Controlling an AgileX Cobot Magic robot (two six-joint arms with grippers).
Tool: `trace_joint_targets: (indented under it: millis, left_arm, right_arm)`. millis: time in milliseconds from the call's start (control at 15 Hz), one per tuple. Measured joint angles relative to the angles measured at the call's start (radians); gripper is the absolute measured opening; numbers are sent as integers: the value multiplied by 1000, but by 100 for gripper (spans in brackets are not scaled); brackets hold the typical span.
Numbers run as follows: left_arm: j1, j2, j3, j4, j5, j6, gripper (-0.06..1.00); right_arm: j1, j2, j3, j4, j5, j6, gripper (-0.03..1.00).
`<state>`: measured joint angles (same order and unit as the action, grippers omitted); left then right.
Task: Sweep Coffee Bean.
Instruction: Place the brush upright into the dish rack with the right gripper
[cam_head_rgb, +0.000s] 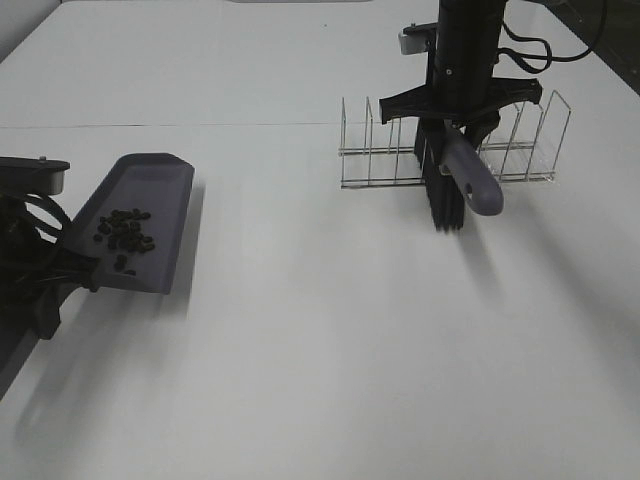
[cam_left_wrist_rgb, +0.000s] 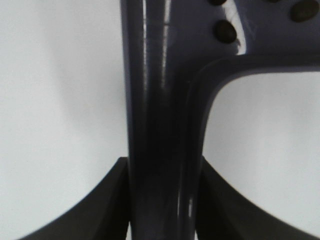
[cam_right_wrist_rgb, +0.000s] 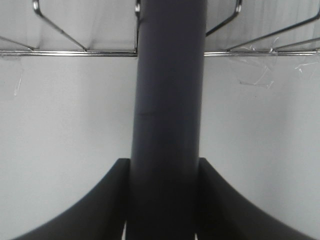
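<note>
white table (cam_head_rgb: 330, 370): coffee bean (cam_head_rgb: 125, 238) cluster lay in the dustpan (cam_head_rgb: 150, 178) clenched by left gripper (cam_left_wrist_rgb: 162, 200), right gripper (cam_right_wrist_rgb: 162, 200) clenched the brush (cam_head_rgb: 478, 185) near the wire rack (cam_head_rgb: 380, 152); any pan tilt risked spilling beans.

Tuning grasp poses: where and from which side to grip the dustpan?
By its slim handle, coming in from straight above, jaws across it. The dustpan tray is wide and holds coffee beans; the narrow handle fits between jaws, as the left gripper shows.
</note>
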<state>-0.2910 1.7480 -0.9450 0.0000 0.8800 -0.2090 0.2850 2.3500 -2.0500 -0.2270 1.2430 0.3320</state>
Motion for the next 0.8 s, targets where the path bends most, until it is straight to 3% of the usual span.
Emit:
trace_joint_targets:
  millis: [800]
  left_arm:
    - [0, 0, 0, 0, 1, 0, 33]
  right_arm:
    - [0, -91, 1, 3, -55, 18, 36]
